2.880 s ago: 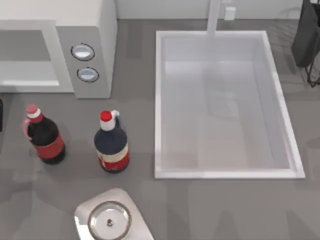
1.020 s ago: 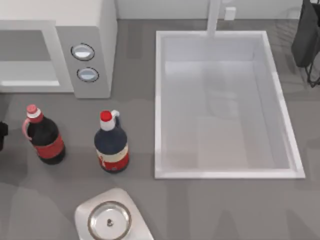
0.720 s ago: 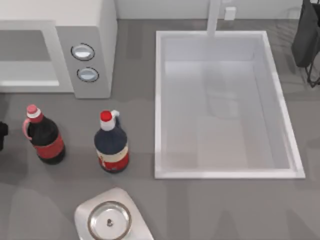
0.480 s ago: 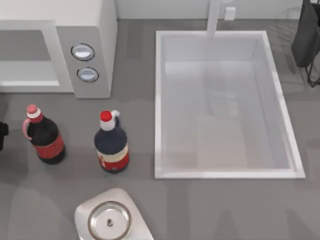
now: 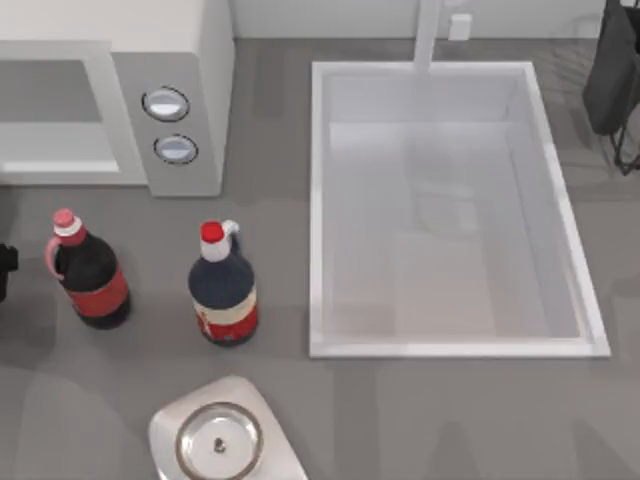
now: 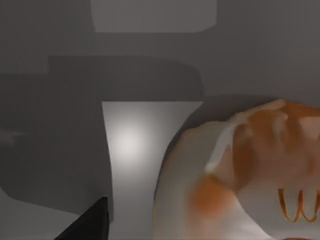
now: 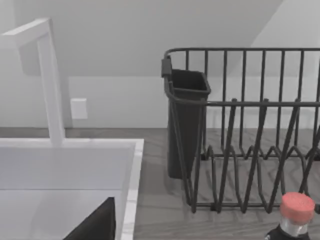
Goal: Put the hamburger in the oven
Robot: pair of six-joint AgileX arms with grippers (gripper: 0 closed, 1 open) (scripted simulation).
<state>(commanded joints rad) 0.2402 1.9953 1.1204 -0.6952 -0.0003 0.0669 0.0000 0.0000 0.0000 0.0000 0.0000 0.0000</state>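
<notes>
Pale tan with orange-brown patches, the hamburger (image 6: 235, 175) is sitting very close under the left wrist camera, over grey surface. One dark fingertip (image 6: 92, 225) of the left gripper is showing beside it, apart from the bun by a strip of lit surface; the other finger is out of frame, so I cannot tell whether the jaws are spread, closed, or gripping the bun. In the top view a dark sliver of the left arm (image 5: 5, 270) is peeking in at the left edge of the table, just left of the red-labelled bottle (image 5: 88, 272) and nearer than the oven (image 5: 170, 110); the hamburger probably lies out there.

By its look, the bun is likely light and soft, so it should squash if pinched hard and could slip on its rounded top. Taking it across the rim, at its widest, with gentle pressure looks like the safest hold.

The oven's cavity is standing open toward the near side. The second bottle (image 5: 223, 290), the steel lid (image 5: 219, 441) and the sink (image 5: 320, 200) lie to the right. The right arm (image 5: 612, 80) is out of sight in the top view, its wrist camera facing the dish rack (image 7: 250, 130).
</notes>
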